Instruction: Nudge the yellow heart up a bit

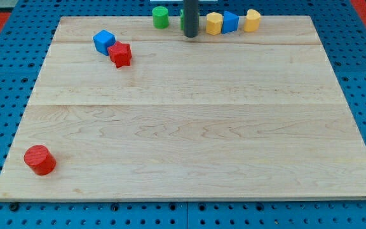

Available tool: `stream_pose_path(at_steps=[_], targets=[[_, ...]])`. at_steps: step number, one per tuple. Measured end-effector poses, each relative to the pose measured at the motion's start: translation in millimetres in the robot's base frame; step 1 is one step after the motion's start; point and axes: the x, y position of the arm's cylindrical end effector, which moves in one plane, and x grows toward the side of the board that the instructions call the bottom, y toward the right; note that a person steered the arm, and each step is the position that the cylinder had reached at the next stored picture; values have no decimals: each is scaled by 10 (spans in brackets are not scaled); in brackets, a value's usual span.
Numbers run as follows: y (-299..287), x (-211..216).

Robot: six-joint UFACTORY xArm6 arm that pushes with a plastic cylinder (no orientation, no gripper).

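Two yellow blocks sit along the board's top edge. The one at the view's right (252,20) has a rounded, notched top and looks like the heart. The other (214,23) looks like a hexagon. A blue block (230,21) of unclear shape sits between them, close to both. My tip (190,35) rests on the board just left of the yellow hexagon, about a hundred pixels left of the heart. The rod partly hides a green block (182,20) behind it.
A green cylinder (161,17) stands at the top edge, left of the rod. A blue cube (104,41) and a red star (121,55) touch at the upper left. A red cylinder (40,159) sits at the lower left. The wooden board (196,140) lies on a blue pegboard.
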Motion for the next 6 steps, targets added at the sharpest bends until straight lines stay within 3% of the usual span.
stream_pose_path(at_steps=[2,3,4,6], targets=[[411,-235],[519,-70],[1185,60],[1385,-189]])
